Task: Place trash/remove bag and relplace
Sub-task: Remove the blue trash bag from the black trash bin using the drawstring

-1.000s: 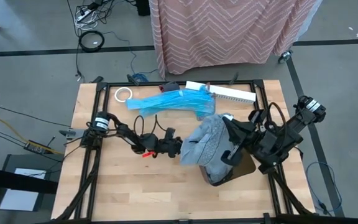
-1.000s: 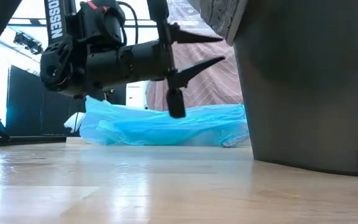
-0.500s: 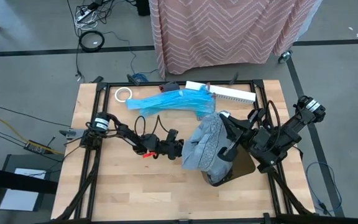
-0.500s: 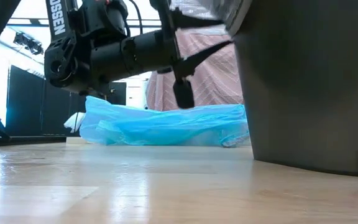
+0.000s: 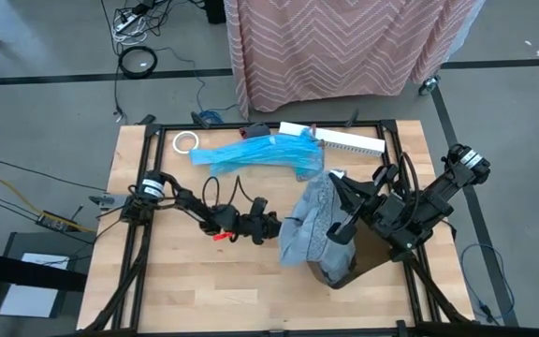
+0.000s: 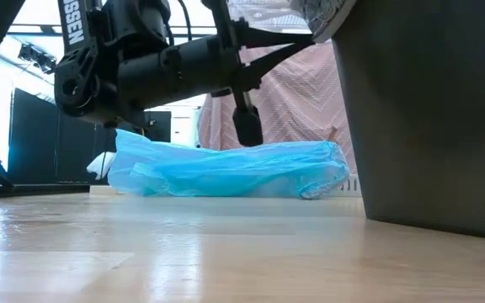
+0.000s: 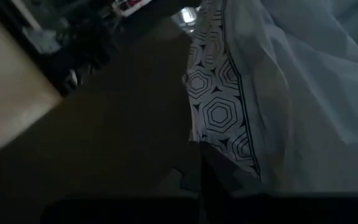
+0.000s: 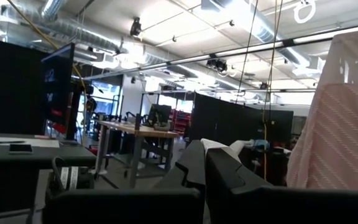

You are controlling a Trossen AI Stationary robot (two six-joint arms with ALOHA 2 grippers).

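- White tape roll (image 5: pixel 186 141) is lying at the table's far left corner, bright blue bag (image 5: pixel 255 153) stretching beside it.
- Left gripper (image 5: pixel 280 227) is pinching the near-left edge of the grey bag (image 5: pixel 309 223), fingers fully closed on the plastic.
- The bag is draping over the dark bin (image 5: pixel 344 267), mid-right on the table (image 5: pixel 176 281).
- Right gripper (image 5: pixel 344 227) is sitting above the bin at the bag's right side, fingers closed together; what it is gripping cannot be told.
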